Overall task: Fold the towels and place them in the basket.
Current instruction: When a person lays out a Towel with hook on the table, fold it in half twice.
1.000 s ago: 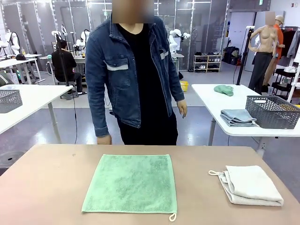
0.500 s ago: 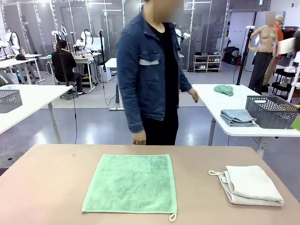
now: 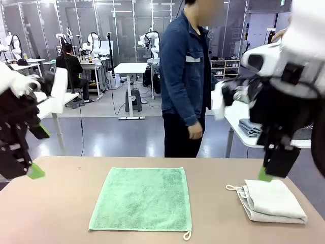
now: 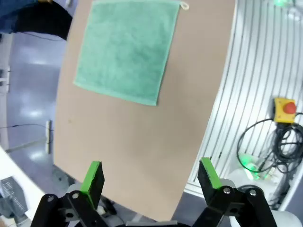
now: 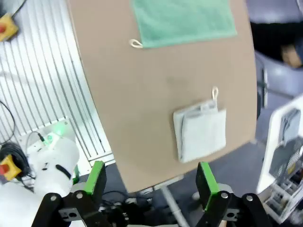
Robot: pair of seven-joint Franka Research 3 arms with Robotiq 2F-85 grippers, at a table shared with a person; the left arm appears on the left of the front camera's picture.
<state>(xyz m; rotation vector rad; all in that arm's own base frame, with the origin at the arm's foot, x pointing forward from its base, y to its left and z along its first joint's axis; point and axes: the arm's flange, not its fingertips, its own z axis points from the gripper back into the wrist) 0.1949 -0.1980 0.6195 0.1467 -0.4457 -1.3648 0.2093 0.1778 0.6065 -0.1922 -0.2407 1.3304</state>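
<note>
Mint green towel [image 3: 142, 199] lies flat, off-white towel [image 3: 273, 201] sits folded.

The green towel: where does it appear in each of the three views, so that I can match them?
Front view: the green towel lies flat at the lower middle, on the table.
Left wrist view: the green towel is at the top, left of centre.
Right wrist view: the green towel is at the top edge, cut off.
Shared landmark: its corner loop, in all three.
</note>
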